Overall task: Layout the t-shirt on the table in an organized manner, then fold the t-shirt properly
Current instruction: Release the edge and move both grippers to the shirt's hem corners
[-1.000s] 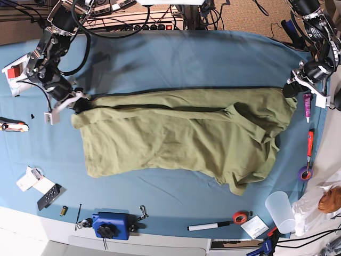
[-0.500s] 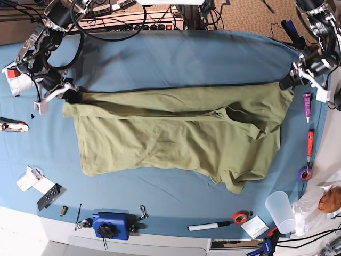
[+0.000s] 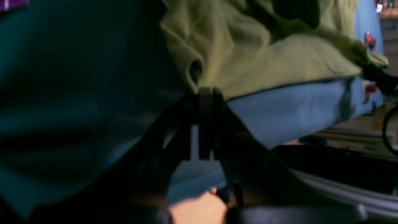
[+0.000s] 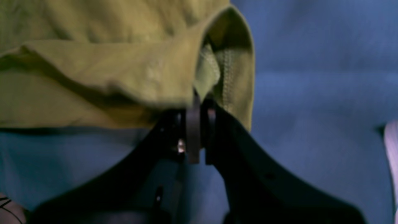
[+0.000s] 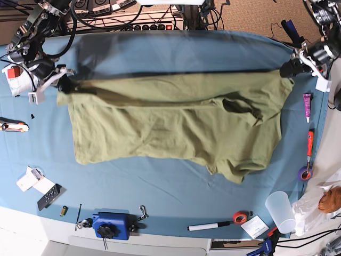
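Note:
The olive-green t-shirt (image 5: 170,122) hangs stretched between both grippers above the blue-teal table (image 5: 176,50), its lower part draped toward the front. My left gripper (image 5: 285,70) at the base view's right is shut on one top corner of the t-shirt (image 3: 248,59); in the left wrist view its jaws (image 3: 203,93) pinch the cloth edge. My right gripper (image 5: 65,84) at the base view's left is shut on the other top corner; the right wrist view shows the hem of the t-shirt (image 4: 124,62) clamped in the gripper (image 4: 199,102).
Along the table's front lie a blue clamp tool (image 5: 110,224), a marker (image 5: 208,226), red tape (image 5: 241,217), a plastic cup (image 5: 280,210) and a remote (image 5: 50,196). At the right edge are an orange-handled tool (image 5: 310,141), a pink tube (image 5: 307,104) and a purple tape roll (image 5: 305,173).
Both grippers have moved toward the table's back, pulling the t-shirt taut and lifting its top edge; the shirt's body has shifted toward the back with them.

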